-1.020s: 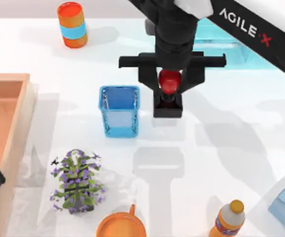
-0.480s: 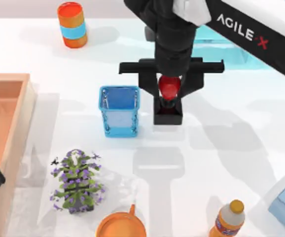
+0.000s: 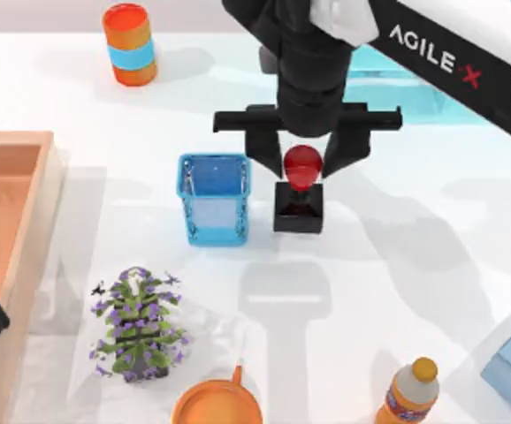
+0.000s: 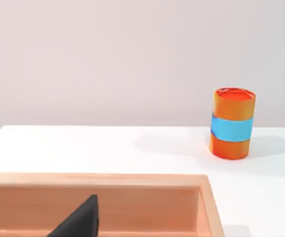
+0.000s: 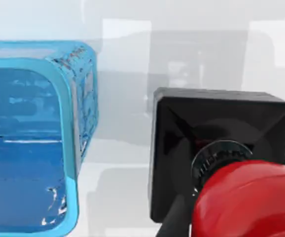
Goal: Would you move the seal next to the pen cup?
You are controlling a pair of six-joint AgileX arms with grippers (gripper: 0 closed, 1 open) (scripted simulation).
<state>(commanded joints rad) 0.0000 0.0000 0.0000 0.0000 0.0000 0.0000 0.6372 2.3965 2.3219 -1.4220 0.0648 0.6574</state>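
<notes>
The seal (image 3: 299,196) is set beside the pen cup (image 3: 214,198), directly beneath the right tool (image 3: 302,155), whose fingers are spread apart; only retreat is judged left.

On the worktop (image 3: 397,265) the seal (image 3: 300,196) stands just to the right of the pen cup (image 3: 215,198), a narrow gap between them. The right gripper (image 3: 305,159) hangs above the seal. A can (image 3: 129,44) sits far back on the left, a tray (image 3: 8,230) at the left edge, a plant (image 3: 138,324) in front of the cup, and a bottle (image 3: 408,394) at front right.
</notes>
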